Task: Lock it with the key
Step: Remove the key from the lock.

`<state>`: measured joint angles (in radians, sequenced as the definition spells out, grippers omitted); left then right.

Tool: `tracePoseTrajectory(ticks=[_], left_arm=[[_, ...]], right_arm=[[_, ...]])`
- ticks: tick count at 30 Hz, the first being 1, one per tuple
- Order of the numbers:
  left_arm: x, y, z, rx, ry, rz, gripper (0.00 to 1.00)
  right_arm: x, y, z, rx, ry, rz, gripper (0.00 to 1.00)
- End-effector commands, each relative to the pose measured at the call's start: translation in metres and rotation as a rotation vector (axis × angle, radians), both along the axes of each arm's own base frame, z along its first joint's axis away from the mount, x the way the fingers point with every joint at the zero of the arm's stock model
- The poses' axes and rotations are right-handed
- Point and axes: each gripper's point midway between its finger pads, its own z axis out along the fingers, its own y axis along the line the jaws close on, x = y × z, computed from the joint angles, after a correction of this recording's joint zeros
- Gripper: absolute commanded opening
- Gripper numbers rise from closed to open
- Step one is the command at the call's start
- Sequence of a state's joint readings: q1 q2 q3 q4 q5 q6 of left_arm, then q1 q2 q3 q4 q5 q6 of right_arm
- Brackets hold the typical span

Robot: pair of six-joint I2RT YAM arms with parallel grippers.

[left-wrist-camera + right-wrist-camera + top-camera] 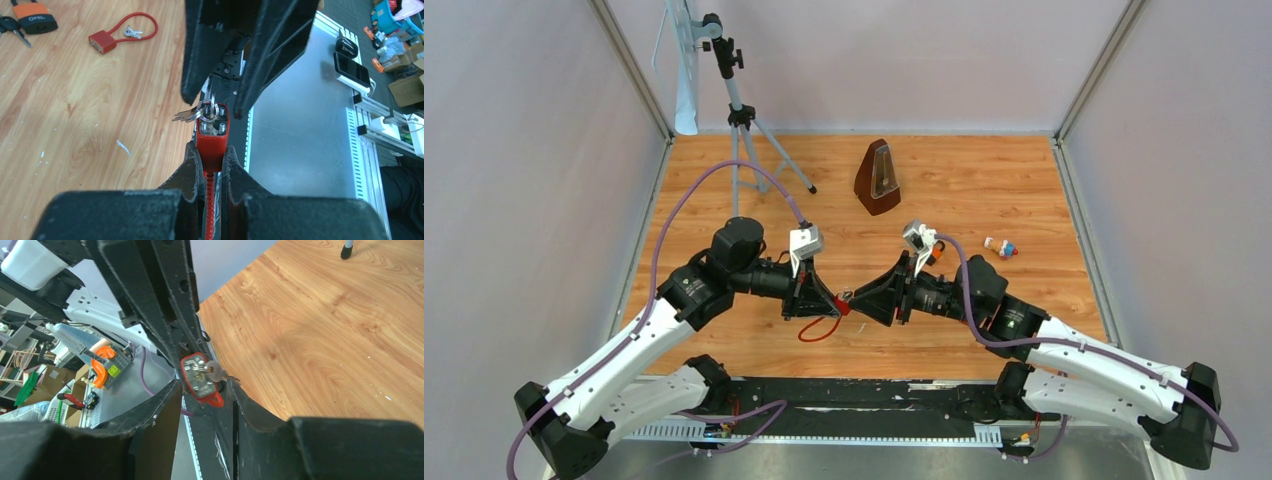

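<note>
Red cable lock (pixel 842 305) pinched at the left fingertips.
Top: left gripper (pixel 829 300) and right gripper (pixel 858 297) meet tip to tip; left wrist: left fingers (pixel 192 167) clamp the cable lock; right wrist: right fingers (pixel 162 402) stand apart, straddling it; key (pixel 216 371) between them.

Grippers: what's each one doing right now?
Left gripper: shut on the red lock body.
Right gripper: open, straddling the key in the lock, not clamping it.
</note>
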<state>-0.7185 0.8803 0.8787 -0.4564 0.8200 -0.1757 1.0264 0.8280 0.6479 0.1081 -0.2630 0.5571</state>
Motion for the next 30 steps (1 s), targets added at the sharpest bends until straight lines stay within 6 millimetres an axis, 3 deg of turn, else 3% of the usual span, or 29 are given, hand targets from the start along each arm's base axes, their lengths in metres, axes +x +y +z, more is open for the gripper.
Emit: tracePoseTrajectory(ticks=[1,13,20,25,29,30], left_arm=[[-0.008,-0.003,0.019,-0.075,-0.039,-0.055,0.00],[-0.010,-0.003,0.017,-0.079,-0.027,-0.065,0.00],[-0.010,-0.002,0.018,-0.080,-0.035,-0.061,0.00],[-0.010,-0.002,0.020,-0.082,-0.041,-0.057,0.00],[-0.010,-0.001,0.021,-0.085,-0.050,-0.053,0.00],[-0.010,-0.001,0.021,-0.086,-0.052,-0.052,0.00]], right_arm=[[0.002,0.004,0.030,0.058,-0.090,0.011,0.37],[0.001,0.012,0.045,0.109,-0.150,0.045,0.25],[-0.001,0.014,0.039,0.105,-0.152,0.063,0.00],[-0.012,0.015,0.034,0.120,-0.188,0.125,0.17],[-0.014,0.018,0.033,0.117,-0.190,0.145,0.00],[-0.014,0.018,0.033,0.117,-0.191,0.151,0.00]])
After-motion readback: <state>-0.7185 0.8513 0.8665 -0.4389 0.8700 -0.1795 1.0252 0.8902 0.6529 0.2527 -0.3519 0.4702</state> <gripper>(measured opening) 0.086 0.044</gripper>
